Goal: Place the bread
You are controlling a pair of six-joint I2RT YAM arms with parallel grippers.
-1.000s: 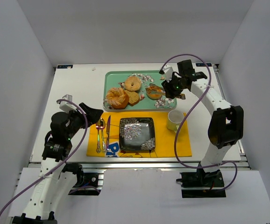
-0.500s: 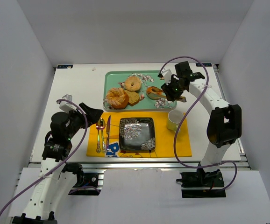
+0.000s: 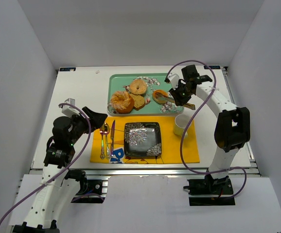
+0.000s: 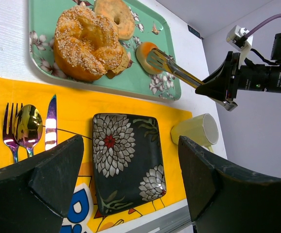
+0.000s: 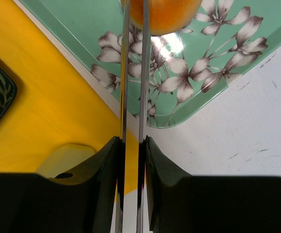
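The small orange ring [image 3: 160, 95] lies flat at the right end of the green tray [image 3: 116, 81], on the far side of the table. The right gripper [image 5: 131, 145] squeezes metal tongs [image 4: 174, 72] that point left, with their tips on the ring. The tan slice [image 3: 139, 101] sits against the big bun [image 3: 122, 102]; I cannot tell which way it points. The left gripper [image 3: 96, 118] is spread wide, near the left. The blue letters [image 3: 117, 154] on the yellow mat [image 3: 179, 145] cannot be read.

The tray [image 3: 116, 85] is teal green with white flowers. On it, the small ring [image 4: 142, 51] is glossy orange-brown. Just beside the tray, the yellow placemat [image 3: 191, 145] bears a black plate [image 3: 142, 139] with grey flowers.
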